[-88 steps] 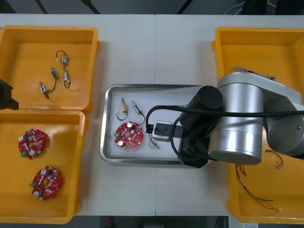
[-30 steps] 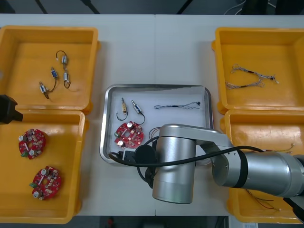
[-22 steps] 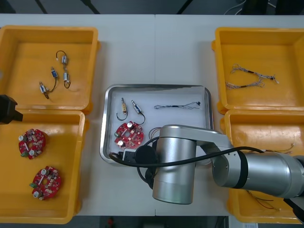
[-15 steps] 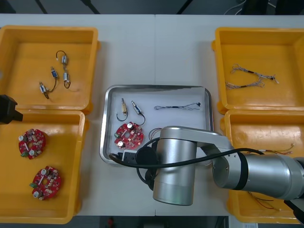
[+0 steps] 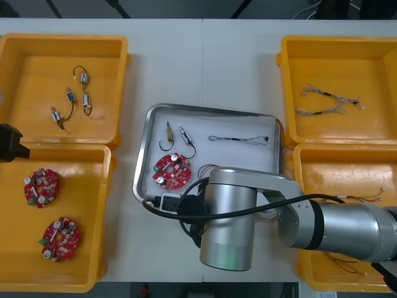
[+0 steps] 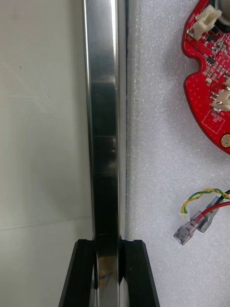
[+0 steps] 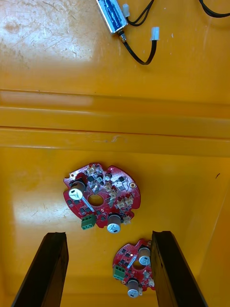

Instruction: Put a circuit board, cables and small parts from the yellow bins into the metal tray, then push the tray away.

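Table (image 5: 205,62), pale and seamed, beneath yellow bins (image 5: 37,81) and metal tray (image 5: 236,121).

Shiny metal tray (image 6: 104,120), grainy white lining (image 6: 158,144), glossy yellow bins (image 5: 37,68)

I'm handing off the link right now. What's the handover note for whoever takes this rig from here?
Right gripper: shut on the near rim of the metal tray, one finger inside and one outside.
Left gripper: open, parked over the near left yellow bin, above two spare circuit boards.
In the tray: one circuit board, two small metal parts, a thin cable and a red and yellow cable.
Done: loading. The tray has just begun sliding away and now sits skewed.
Left: finish the push, then release the rim.
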Controlling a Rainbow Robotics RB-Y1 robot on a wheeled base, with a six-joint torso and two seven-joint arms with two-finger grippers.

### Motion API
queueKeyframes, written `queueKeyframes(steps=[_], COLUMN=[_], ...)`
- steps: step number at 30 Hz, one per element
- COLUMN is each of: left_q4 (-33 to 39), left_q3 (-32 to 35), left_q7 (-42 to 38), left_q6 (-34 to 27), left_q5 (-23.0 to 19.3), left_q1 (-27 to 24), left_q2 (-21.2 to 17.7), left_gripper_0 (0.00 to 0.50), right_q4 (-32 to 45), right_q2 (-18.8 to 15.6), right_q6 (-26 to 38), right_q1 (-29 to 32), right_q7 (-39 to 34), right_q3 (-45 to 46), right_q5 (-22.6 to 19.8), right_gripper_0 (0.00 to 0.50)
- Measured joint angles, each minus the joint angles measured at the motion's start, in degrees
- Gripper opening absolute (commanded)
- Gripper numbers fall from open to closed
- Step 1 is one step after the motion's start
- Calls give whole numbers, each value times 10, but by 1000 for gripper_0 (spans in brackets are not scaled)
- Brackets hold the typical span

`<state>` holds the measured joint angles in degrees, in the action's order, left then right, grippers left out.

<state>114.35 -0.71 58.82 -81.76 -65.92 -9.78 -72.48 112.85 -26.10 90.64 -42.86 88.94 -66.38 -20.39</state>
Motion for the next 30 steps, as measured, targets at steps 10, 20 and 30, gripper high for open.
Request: queueKeyframes(steps=[10,20,30], left_q4=[0,0,1], left_q3=[0,0,0], left_q7=[0,0,0], left_q6=[0,0,0], left_q5=[0,0,0], left_q1=[0,0,0], left_q2=[0,0,0], left_gripper_0=[500,500,500], right_q4=[-2,-55,-128], right_q2=[-30,-37,-36], right_q6=[-44,-105,-175], right_q1=[-39,-102,-152], right_q7=[0,6,16], right_q3=[-24,-44,-44], right_q5=[10,10,5], right_gripper_0=[0,0,0])
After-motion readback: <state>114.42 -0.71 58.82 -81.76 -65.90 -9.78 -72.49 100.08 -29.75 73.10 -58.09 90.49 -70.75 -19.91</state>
